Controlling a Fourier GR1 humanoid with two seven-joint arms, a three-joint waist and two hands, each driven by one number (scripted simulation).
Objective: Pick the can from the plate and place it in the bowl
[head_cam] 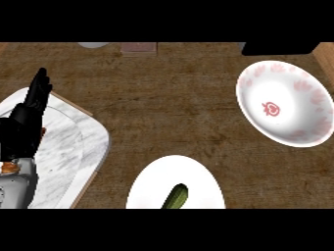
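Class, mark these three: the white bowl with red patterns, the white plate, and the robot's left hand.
bowl (pixel 299 98), head view, bare inner wall.
plate (pixel 158 181), head view, bare white surface.
left hand (pixel 21 130), head view, on the palm.

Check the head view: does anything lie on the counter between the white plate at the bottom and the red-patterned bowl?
Nothing does. In the head view, only bare wooden counter runs between the plate and the bowl.

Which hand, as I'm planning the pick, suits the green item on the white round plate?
Probably the right, though out of view: the red-patterned white bowl lies far right, while the open black left hand rests far left, apart from the white plate.
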